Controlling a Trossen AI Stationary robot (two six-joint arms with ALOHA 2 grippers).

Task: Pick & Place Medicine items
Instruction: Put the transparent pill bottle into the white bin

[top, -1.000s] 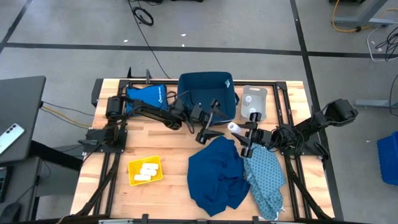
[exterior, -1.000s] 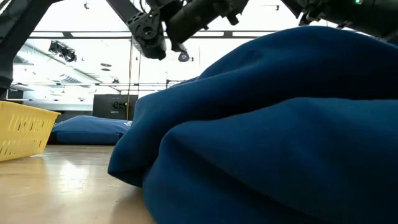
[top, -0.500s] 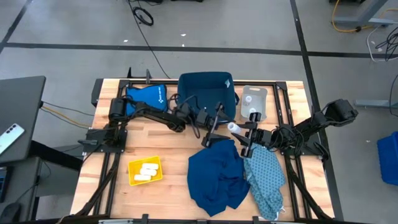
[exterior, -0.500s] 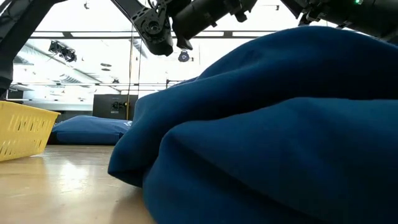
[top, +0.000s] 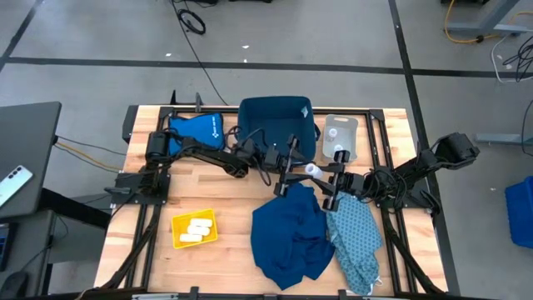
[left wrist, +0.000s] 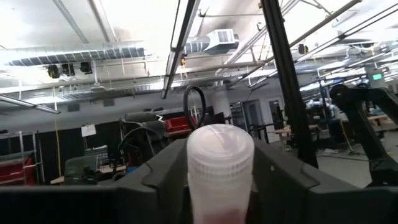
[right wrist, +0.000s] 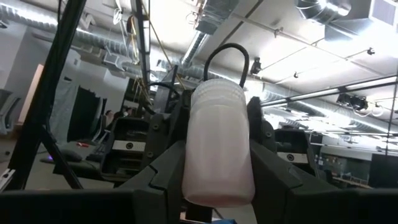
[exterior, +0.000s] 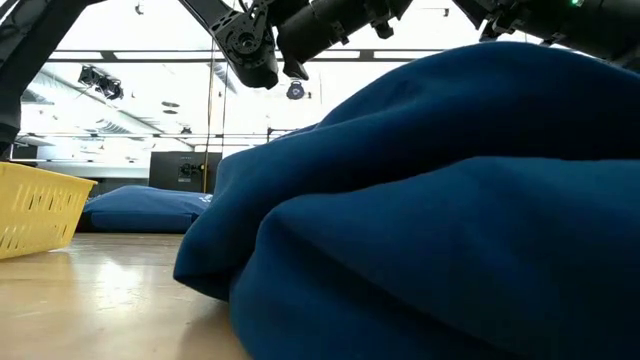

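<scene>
A small whitish bottle point(top: 312, 170) with a ribbed cap is up in the air over the table's middle, above the edge of a dark blue cloth point(top: 291, 233). My right gripper point(top: 321, 176) is shut on it from the table's right. My left gripper point(top: 301, 171) meets it from the left, its fingers close on both sides in the left wrist view. Cream-white packs point(top: 196, 229) lie in the yellow tray point(top: 177, 237) near the table's near-left. In the low view the bottle is out of frame, above the top edge. My left gripper point(left wrist: 221, 149) has the bottle's upper part point(left wrist: 221, 171), just below the ribbed cap, between its two fingers point(left wrist: 168, 180), coming about level from the table's left. The bottle is held tilted over, clear of the table. My right gripper point(right wrist: 217, 149) pinches the bottle's body point(right wrist: 217, 168) between its two fingers point(right wrist: 264, 168), about level from the table's right. The bottle is tilted over with its cap point(right wrist: 217, 93) toward my left gripper, lifted clear.
A dark blue bin point(top: 277, 125) and a clear tray point(top: 340, 135) sit at the far edge, a flat blue pouch point(top: 193, 129) at far left. A patterned cloth point(top: 354, 237) lies beside the blue one. The yellow tray point(exterior: 40, 210) shows at the low view's left.
My left gripper has moved toward the table's right, up to the bottle held by my right gripper. My right gripper and the bottle have kept still.
</scene>
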